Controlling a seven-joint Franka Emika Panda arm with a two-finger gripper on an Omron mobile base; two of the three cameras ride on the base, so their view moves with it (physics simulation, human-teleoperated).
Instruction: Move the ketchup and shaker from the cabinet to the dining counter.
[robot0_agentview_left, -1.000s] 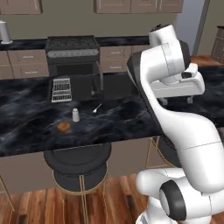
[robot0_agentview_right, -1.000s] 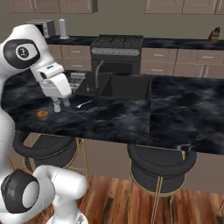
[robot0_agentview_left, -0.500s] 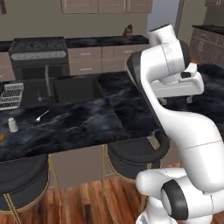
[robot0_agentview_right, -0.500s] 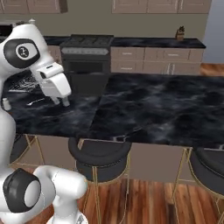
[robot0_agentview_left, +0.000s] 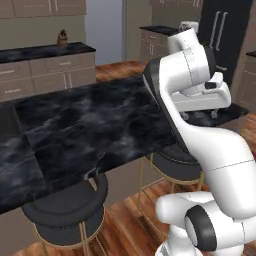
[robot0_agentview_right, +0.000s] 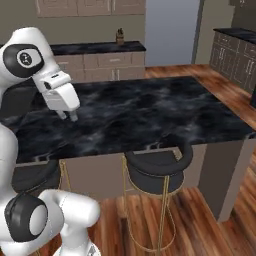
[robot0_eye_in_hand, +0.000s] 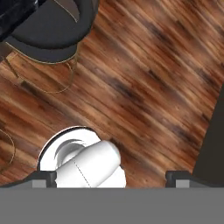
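The dining counter (robot0_agentview_left: 90, 125) (robot0_agentview_right: 150, 105) is a long black marble slab with white veins, and it lies in front of me with a bare top. My gripper (robot0_agentview_right: 67, 116) (robot0_agentview_left: 200, 115) hangs open over the floor, short of the counter, with nothing between its fingers. In the hand view the gripper (robot0_eye_in_hand: 111, 179) points down at the wooden floor, past a black stool (robot0_eye_in_hand: 52, 30). The ketchup, the shaker and the cabinet are out of view.
Black gold-legged stools (robot0_agentview_left: 65, 210) (robot0_agentview_left: 175, 160) (robot0_agentview_right: 157, 165) stand under the counter's near side. Behind it runs a back counter on beige drawers (robot0_agentview_right: 100, 60), with a small brown knife block (robot0_agentview_left: 62, 37) (robot0_agentview_right: 119, 36) on top. A tall dark unit (robot0_agentview_left: 225, 30) stands at the far right.
The whole picture has swept sideways: the base has turned to the right, so the stove, most of the sink and the dish rack have left view. The arm keeps its pose and the gripper stays open.
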